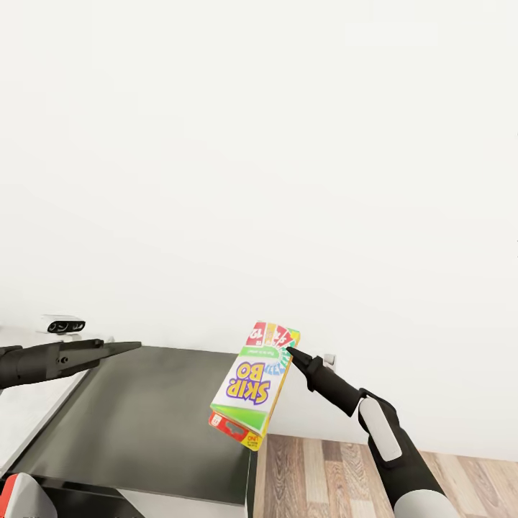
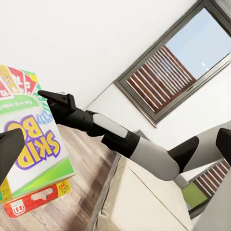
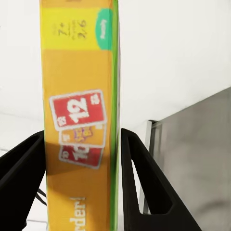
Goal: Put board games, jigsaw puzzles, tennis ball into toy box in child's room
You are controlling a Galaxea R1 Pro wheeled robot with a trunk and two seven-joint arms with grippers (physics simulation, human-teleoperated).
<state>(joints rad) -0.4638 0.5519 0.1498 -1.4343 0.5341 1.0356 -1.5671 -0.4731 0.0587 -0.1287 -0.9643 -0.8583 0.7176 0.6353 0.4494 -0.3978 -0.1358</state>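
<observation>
Board game: a flat box (image 2: 30, 139) with a white, green and red cover reading "SKIP BO" upside down; tilted, held above the wood-plank floor (image 2: 91, 168)
Right gripper: black fingers (image 2: 54, 99) closed on the box's upper edge; black forearm with a white band running back to a grey-white arm (image 2: 144, 156)
Left gripper: one dark fingertip (image 2: 9, 149) at the frame's edge, overlapping the box's cover
Bed: beige mattress (image 2: 139, 202) behind the arm
Window: dark-framed (image 2: 173, 67), brown slats, blue sky; set in a white wall (image 2: 72, 38)

Bright even light, washed-out wall (image 1: 259, 144), soft shadows
</observation>
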